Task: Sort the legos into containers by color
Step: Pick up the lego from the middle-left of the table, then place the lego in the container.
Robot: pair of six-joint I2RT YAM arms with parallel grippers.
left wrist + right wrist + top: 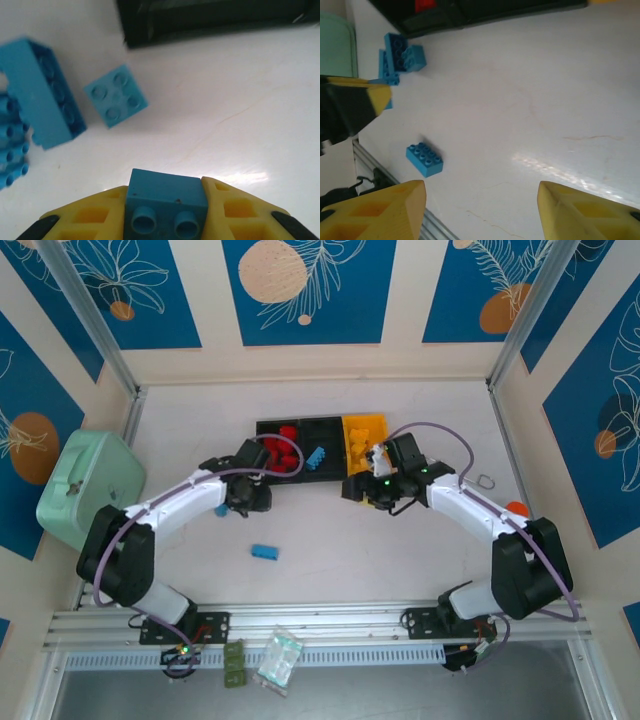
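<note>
Inside: red legos (282, 452) (leftmost black bin (262, 435)).

The left arm (170, 505) reaches forward and inward, its left gripper (228, 506) clamped on a blue lego (165, 197); the right arm (480, 510) bends inward likewise, its right gripper (482, 200) with jaws apart.

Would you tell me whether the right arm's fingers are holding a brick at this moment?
No, the right arm's fingers stand apart with nothing but bare table between them.
</note>
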